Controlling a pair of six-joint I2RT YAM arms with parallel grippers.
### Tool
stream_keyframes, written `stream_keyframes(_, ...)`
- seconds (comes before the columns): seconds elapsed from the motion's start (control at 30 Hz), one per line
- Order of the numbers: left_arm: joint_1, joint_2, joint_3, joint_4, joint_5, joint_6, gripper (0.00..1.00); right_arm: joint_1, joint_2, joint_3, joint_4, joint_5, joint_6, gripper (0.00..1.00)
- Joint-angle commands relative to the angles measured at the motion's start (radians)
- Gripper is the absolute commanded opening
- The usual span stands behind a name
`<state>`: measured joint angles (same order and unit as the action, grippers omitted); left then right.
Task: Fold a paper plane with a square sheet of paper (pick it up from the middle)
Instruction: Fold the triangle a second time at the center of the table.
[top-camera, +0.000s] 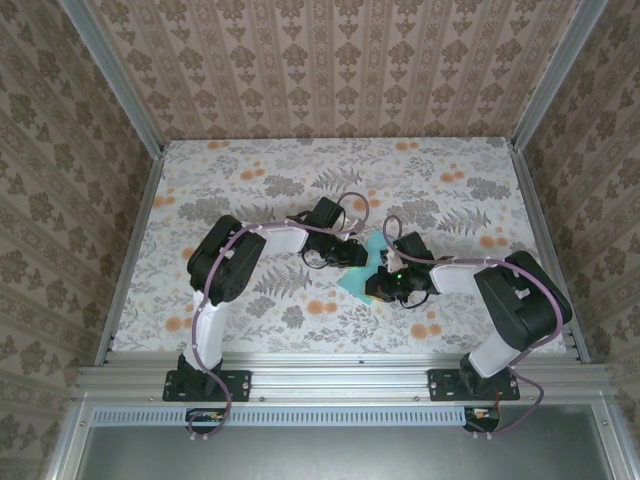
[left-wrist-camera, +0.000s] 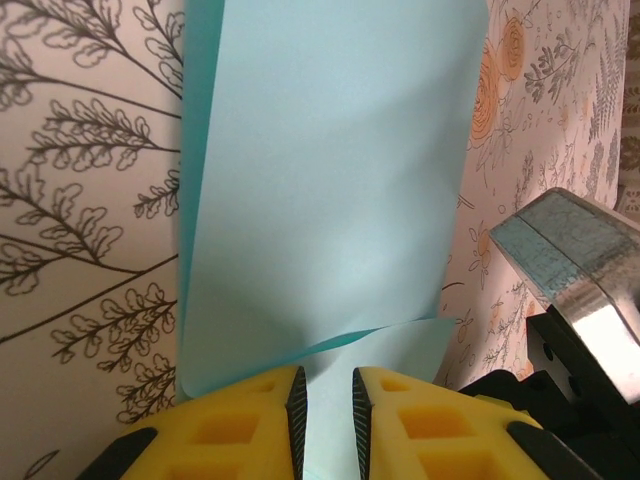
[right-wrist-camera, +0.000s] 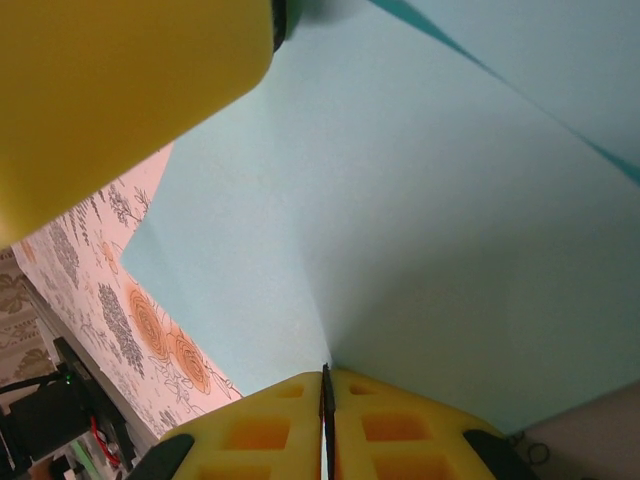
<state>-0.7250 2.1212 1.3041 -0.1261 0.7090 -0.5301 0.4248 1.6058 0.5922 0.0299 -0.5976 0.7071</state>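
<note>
The square sheet of paper (top-camera: 355, 280) lies light turquoise on the floral table, between my two grippers. My right gripper (top-camera: 385, 288) is at its near right edge. In the right wrist view the right gripper (right-wrist-camera: 327, 385) is shut on the sheet (right-wrist-camera: 400, 230), and a crease runs up from the pinch. My left gripper (top-camera: 350, 255) is over the sheet's far left part. In the left wrist view its yellow fingers (left-wrist-camera: 250, 420) stand a narrow gap apart, with the curled sheet (left-wrist-camera: 330, 180) passing between and beyond them. No paper plane is in view.
The floral tabletop (top-camera: 250, 190) has metal rails on its left and right edges, and wallpapered walls rise behind them. A silver part of the right arm (left-wrist-camera: 575, 270) is close on the right in the left wrist view. A yellow left finger (right-wrist-camera: 110, 100) looms at the top left of the right wrist view.
</note>
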Motion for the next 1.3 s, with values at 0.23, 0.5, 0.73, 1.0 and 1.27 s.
stream_keyframes(0.23,0.011,0.07,0.018,-0.171,-0.16,0.053,0.24,0.035,0.041,-0.014,-0.173,0.068,-0.093,0.12)
stream_keyframes(0.5,0.027,-0.021,0.054,-0.161,-0.175,0.03,0.25,0.048,0.039,-0.012,-0.195,0.085,-0.107,0.11)
stream_keyframes(0.73,-0.002,-0.127,-0.043,-0.062,-0.117,-0.079,0.25,0.053,0.039,0.001,-0.183,0.081,-0.105,0.11)
stream_keyframes(1.0,-0.039,-0.141,-0.132,0.052,-0.082,-0.188,0.25,0.055,0.034,-0.002,-0.176,0.084,-0.104,0.1)
stream_keyframes(1.27,-0.059,-0.1,-0.134,0.125,-0.034,-0.239,0.25,0.058,0.03,-0.005,-0.173,0.086,-0.103,0.09)
